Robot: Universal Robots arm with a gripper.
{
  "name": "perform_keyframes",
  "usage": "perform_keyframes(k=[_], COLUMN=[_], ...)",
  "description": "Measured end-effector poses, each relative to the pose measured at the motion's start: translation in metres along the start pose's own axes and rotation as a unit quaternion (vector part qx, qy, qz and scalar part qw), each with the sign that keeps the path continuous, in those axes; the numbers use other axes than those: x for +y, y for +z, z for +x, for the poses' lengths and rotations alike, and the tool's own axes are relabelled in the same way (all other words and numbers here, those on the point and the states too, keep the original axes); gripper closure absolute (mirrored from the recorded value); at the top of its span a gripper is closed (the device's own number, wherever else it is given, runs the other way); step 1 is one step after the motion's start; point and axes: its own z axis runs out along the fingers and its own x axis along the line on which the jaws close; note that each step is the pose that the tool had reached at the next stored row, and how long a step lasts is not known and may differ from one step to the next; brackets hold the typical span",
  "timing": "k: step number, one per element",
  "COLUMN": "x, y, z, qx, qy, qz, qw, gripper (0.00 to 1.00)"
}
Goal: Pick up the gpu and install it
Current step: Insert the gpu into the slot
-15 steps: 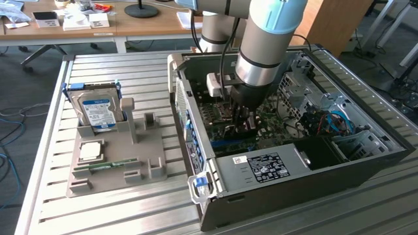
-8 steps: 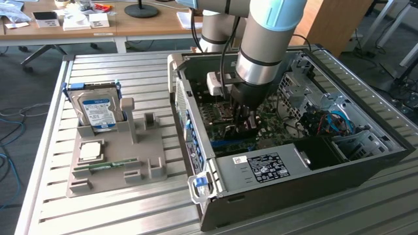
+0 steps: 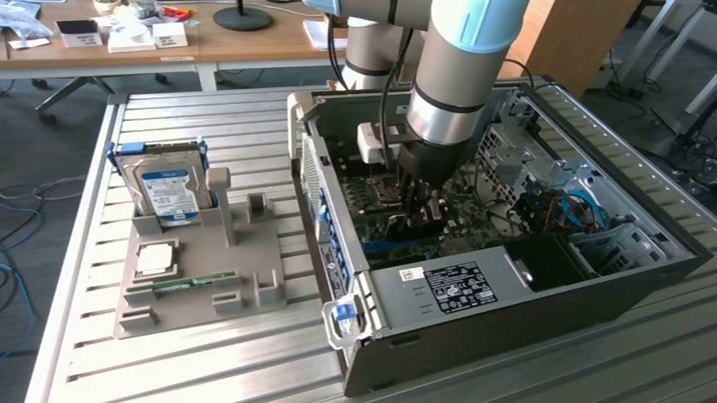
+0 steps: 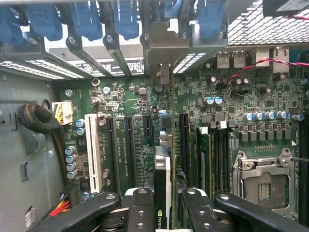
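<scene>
Counted: 1 open black metal computer case point(image 3: 493, 311) and 1 grey plastic holder point(image 3: 191, 306). The holder carries 1 silver hard drive with a blue-white label point(image 3: 168, 191), 1 square silvery processor point(image 3: 154, 259) and 1 narrow green memory stick point(image 3: 185, 284). The case has 1 thin dark gpu card point(image 4: 162, 183), 1 long white plastic slot point(image 4: 93, 150) and 1 metal-framed processor socket point(image 4: 263, 183).

A pale, ribbed metal table point(image 3: 79, 353) fills the foreground under bright, even light. Behind it stands a light wooden desk point(image 3: 247, 46) strewn with white papers and small boxes point(image 3: 134, 35) and carrying a black round stand base point(image 3: 242, 18). A wooden panel point(image 3: 572, 42) rises at the exterior view's right. Grey floor point(image 3: 34, 126) at the exterior view's left holds loose blue cables point(image 3: 13, 210) and chair legs point(image 3: 70, 88).
</scene>
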Motion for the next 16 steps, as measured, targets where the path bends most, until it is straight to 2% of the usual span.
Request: perform_keyframes(k=[9, 11, 16], x=[-0.0003, -0.0005, 0.0], y=[0.0001, 0.0002, 0.0001], z=[-0.0001, -0.0002, -0.0001], qx=[0.0003, 0.0016, 0.0017], qy=[-0.001, -0.003, -0.003], qz=[0.0001, 0.0, 0.0001], qw=[1.0, 1.0, 1.0], gripper=[0.73, 0.73, 0.73])
